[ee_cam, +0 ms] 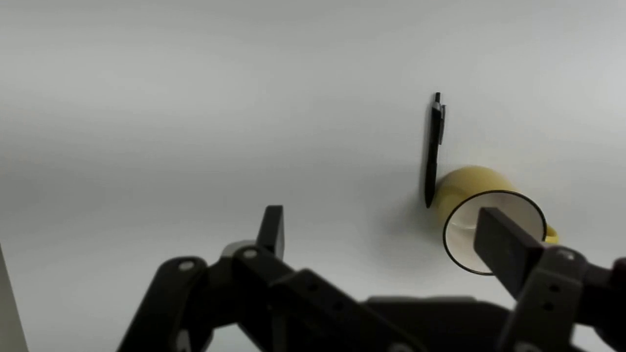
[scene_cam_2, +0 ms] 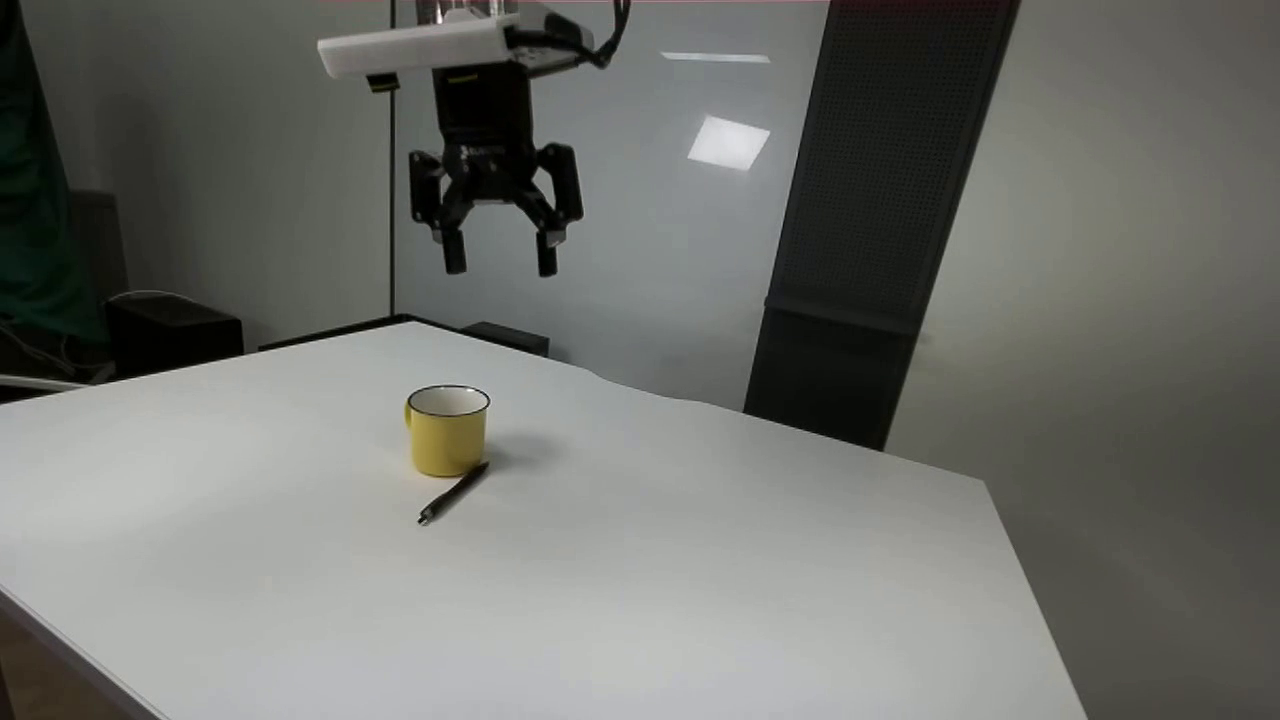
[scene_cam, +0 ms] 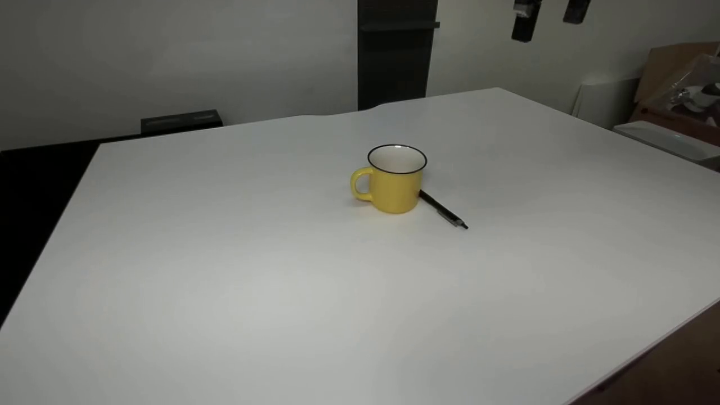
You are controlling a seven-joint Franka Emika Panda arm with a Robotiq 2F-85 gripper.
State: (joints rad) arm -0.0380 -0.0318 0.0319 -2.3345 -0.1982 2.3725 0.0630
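A: First entry, innermost?

B: Gripper (scene_cam_2: 501, 266), one, high over the table (scene_cam: 225, 292): fingertips (scene_cam_2: 547, 258) spread wide, released, nothing between.

A: Next, below?

B: Mug (scene_cam: 395, 194), yellow, dark-rimmed, one: upright, in from the wavy edge (scene_cam_2: 640, 396). Pen (scene_cam: 442, 210), black, one: flat beside the foot of the mug, clip end outward (contact with the mug impossible to tell). Handle (scene_cam: 354, 185) of the mug on the side away from the pen.

A: Progress to record?

B: Done, by judgement: placement above, little more. Not yet made: any touch, any grip, on mug or pen; both resting on the tabletop.

A: Edges, and room for moving?

B: Between fingertips and mug, a tall gap of air. Mug and pen well apart from every table edge in view. Broad stretch of tabletop between the pen and the corner (scene_cam_2: 975, 486) past the dark panel (scene_cam_2: 880, 200). Tightest room, by judgement: the pen side of the mug. Beyond the wavy edge, toward its opposite corner: dark box (scene_cam: 181, 121), low.
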